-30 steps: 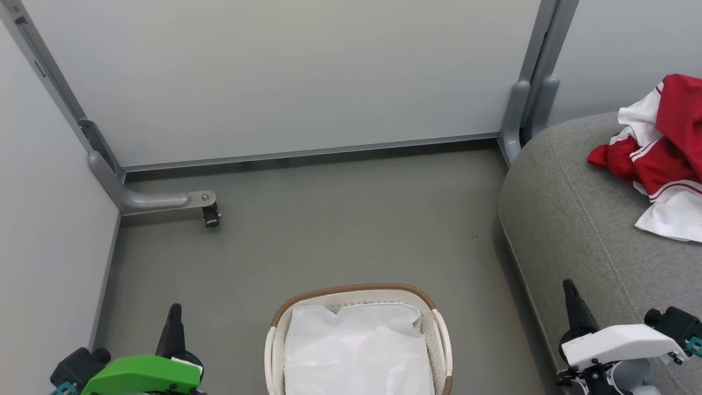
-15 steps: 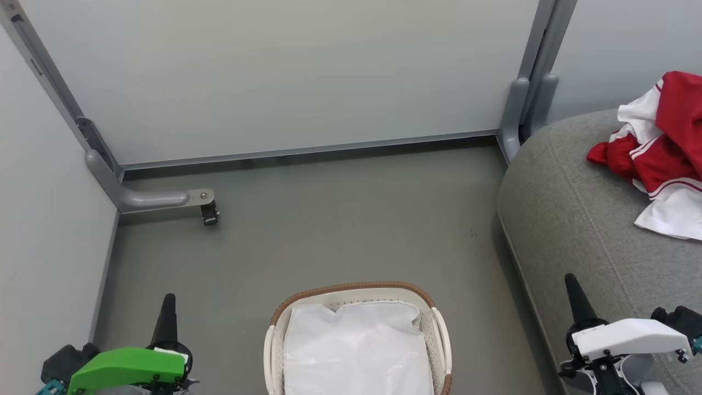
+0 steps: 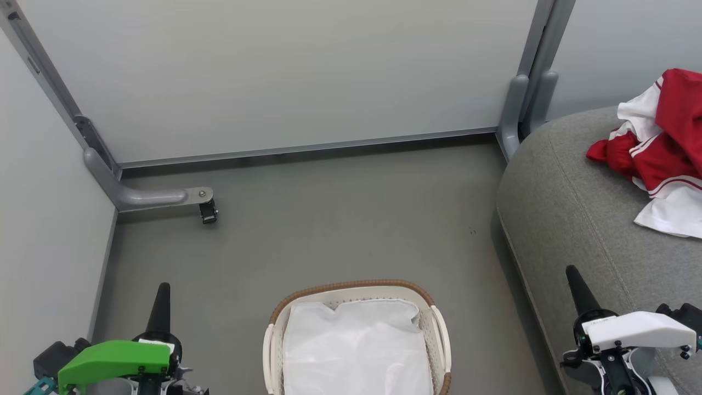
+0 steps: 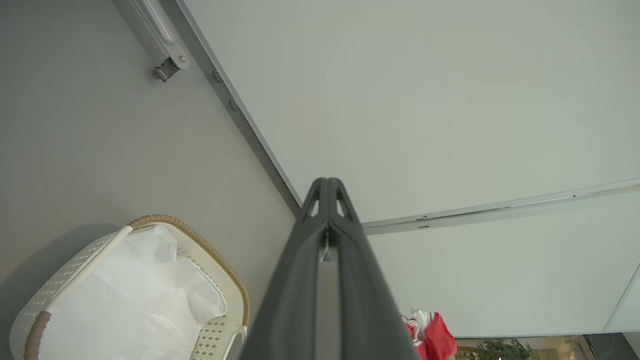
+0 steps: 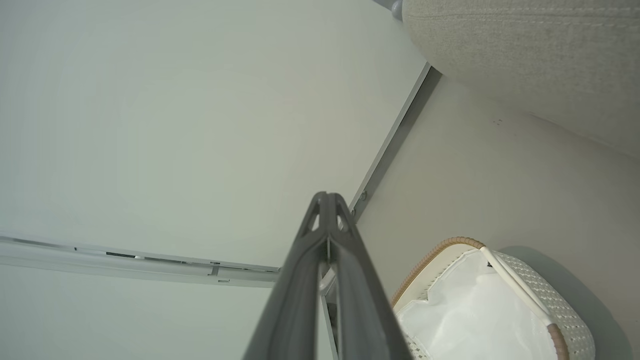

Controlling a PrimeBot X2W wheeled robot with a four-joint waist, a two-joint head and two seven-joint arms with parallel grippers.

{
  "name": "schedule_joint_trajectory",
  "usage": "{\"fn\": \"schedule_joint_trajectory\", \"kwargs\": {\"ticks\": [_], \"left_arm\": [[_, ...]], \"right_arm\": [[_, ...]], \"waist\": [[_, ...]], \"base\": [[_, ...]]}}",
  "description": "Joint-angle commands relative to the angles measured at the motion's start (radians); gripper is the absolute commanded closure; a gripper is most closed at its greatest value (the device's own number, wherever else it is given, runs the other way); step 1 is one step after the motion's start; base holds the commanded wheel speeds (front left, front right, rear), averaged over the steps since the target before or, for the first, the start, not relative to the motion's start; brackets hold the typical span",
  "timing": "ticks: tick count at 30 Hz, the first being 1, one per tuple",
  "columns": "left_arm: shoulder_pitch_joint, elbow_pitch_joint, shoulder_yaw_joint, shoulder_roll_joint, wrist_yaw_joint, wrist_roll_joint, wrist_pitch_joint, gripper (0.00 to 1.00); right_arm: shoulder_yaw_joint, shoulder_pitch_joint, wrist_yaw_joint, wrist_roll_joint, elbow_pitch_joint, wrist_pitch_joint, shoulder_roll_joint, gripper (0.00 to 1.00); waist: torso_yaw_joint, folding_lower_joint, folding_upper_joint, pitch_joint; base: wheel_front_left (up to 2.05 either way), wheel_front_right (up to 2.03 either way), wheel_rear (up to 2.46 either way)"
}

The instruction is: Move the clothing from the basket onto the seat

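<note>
The clothing [image 3: 666, 148], a heap of red and white garments, lies on the seat [image 3: 570, 219] at the far right, running off the right edge of the head view. The basket [image 3: 351, 286] stands on the floor [image 3: 340, 219] in the near middle, apart from the seat. Inside it lies the crumpled white liner [image 3: 356, 351], with no red cloth to be seen. The left gripper [image 3: 162, 291] hangs at the near left and the right gripper [image 3: 573, 274] at the near right over the seat's edge. Both have their jaws closed on nothing, fingers pressed together. By this the moving step looks done and the task at or near its end. The next move calls for little: a check that nothing red hides under the liner's folds, and, if so, opening one pair of jaws and reaching down into the basket
</note>
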Motion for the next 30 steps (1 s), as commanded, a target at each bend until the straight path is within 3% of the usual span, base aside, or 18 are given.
{"fn": "schedule_joint_trajectory", "kwargs": {"ticks": [1, 30], "left_arm": [[-0.024, -0.011, 0.009, 0.001, -0.007, -0.021, 0.005, 1.00], [-0.054, -0.032, 0.055, -0.002, -0.028, -0.229, 0.068, 1.00]], "right_arm": [[-0.005, -0.018, -0.001, 0.025, -0.011, 0.006, -0.006, 1.00], [-0.028, -0.035, -0.001, 0.259, -0.026, 0.069, -0.008, 1.00]], "waist": [[0.000, 0.0000, 0.0000, 0.001], [-0.006, 0.0000, 0.0000, 0.013]], "base": [[0.00, 0.00, 0.00], [0.00, 0.00, 0.00]]}}
